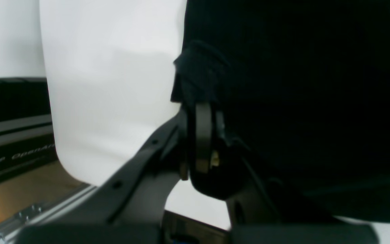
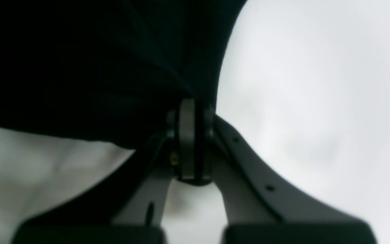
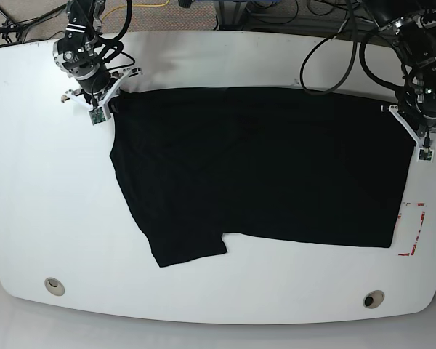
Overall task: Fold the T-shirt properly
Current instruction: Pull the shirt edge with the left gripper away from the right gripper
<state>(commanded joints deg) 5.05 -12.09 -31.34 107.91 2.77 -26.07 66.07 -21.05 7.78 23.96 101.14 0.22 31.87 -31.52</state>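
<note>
The black T-shirt (image 3: 261, 167) lies spread across the white table (image 3: 43, 203), with one sleeve sticking out at its lower left. At the shirt's upper left corner, my right gripper (image 3: 107, 106) is shut on the fabric. The right wrist view shows its fingertips (image 2: 195, 105) pinching a taut fold of the T-shirt (image 2: 80, 67). At the shirt's upper right corner, my left gripper (image 3: 405, 118) is shut on the cloth. In the left wrist view its fingertips (image 1: 203, 103) clamp a bunched edge of the T-shirt (image 1: 317, 84).
Red tape marks (image 3: 414, 229) sit on the table just right of the shirt's lower right corner. Two round holes (image 3: 54, 285) (image 3: 373, 299) lie near the front edge. Cables (image 3: 334, 51) trail over the back edge. A black case (image 1: 12, 156) stands beyond the table edge.
</note>
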